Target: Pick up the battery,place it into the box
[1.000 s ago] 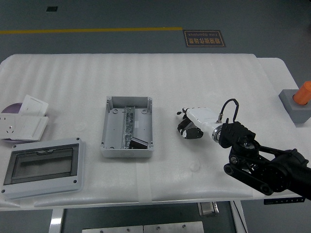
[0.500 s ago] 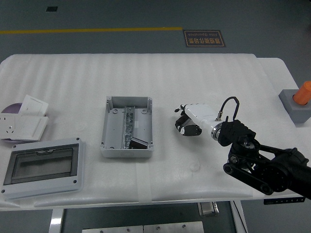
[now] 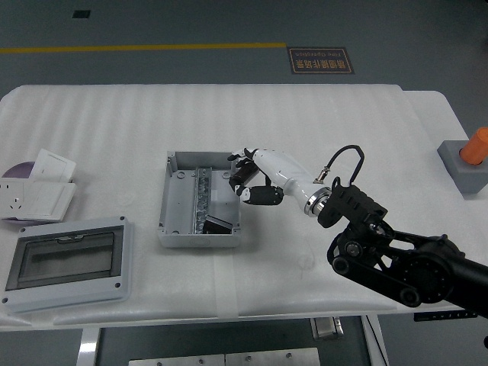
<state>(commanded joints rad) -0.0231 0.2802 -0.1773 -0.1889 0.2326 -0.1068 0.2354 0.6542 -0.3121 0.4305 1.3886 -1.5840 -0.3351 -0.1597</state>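
The open grey box [image 3: 174,200] lies at the table's middle, with a metal rail down its centre and a small dark part [image 3: 217,226] at its near right corner. My right hand [image 3: 250,183] reaches in from the lower right and hovers at the box's right wall. Its fingers are curled around a small dark object [image 3: 264,196] that looks like the battery, mostly hidden by the fingers. The left arm is out of view.
A grey lid with a clear window [image 3: 69,263] lies at the near left. White socket plates [image 3: 38,194] and a purple disc [image 3: 15,169] lie at the far left. A grey block [image 3: 461,169] with an orange cylinder [image 3: 478,145] stands at the right edge.
My right hand has moved left and slightly away from me, from the bare table right of the box to over the box's right wall, fingers still curled.
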